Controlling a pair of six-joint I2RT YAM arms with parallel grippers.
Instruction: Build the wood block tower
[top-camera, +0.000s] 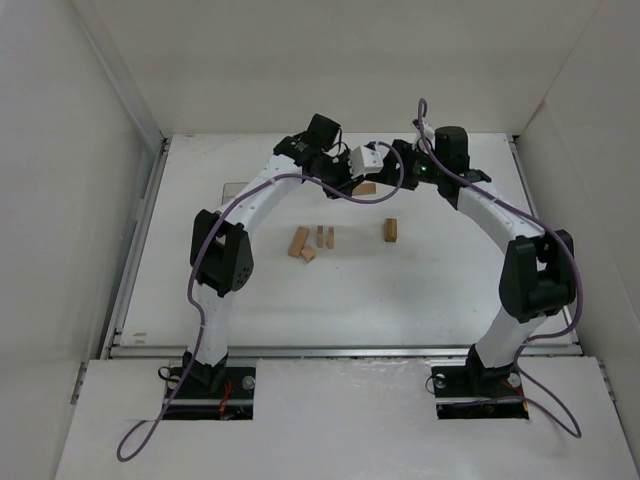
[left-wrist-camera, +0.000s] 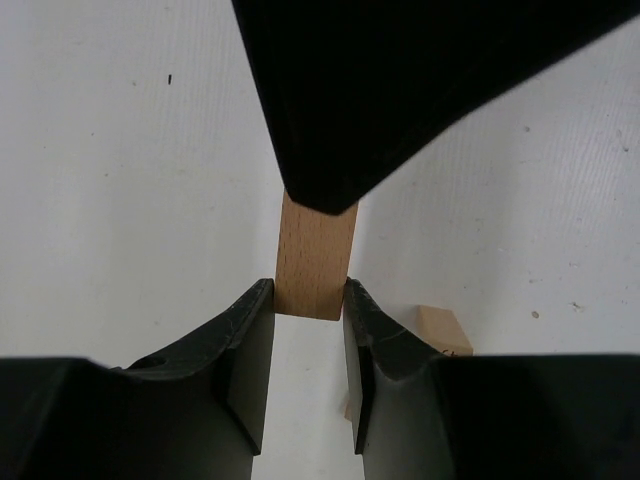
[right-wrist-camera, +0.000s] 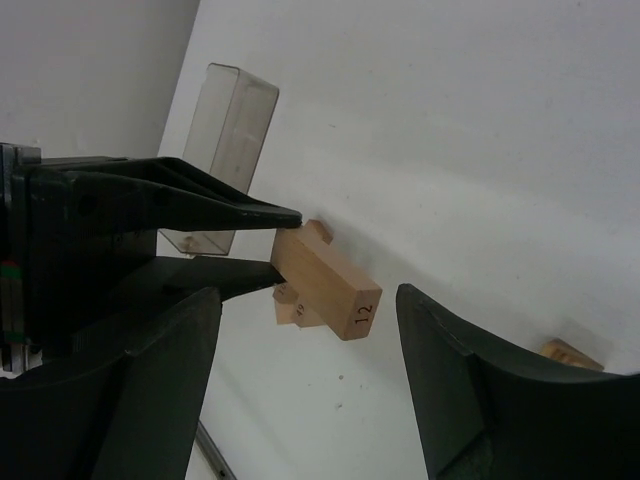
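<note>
My left gripper (left-wrist-camera: 308, 300) is shut on one end of a tan wood plank (left-wrist-camera: 312, 255), held above the table at the back centre. In the right wrist view the plank (right-wrist-camera: 325, 280) slants down to the right from the left gripper's black fingers (right-wrist-camera: 240, 215), with "12" on its end face. My right gripper (right-wrist-camera: 308, 300) is open, its jaws wide on either side of the plank and not touching it. Just below and behind the plank are two small tan blocks (right-wrist-camera: 290, 305), partly hidden. From above, both grippers (top-camera: 352, 180) (top-camera: 388, 168) meet over a block (top-camera: 365, 187).
Several loose blocks lie mid-table: a plank (top-camera: 298, 241), a small piece (top-camera: 308, 255), a pair (top-camera: 325, 236) and one further right (top-camera: 390, 230). A clear plastic box (right-wrist-camera: 235, 130) stands behind the left gripper. Another block (left-wrist-camera: 443, 330) lies beside the left fingers. White walls enclose the table.
</note>
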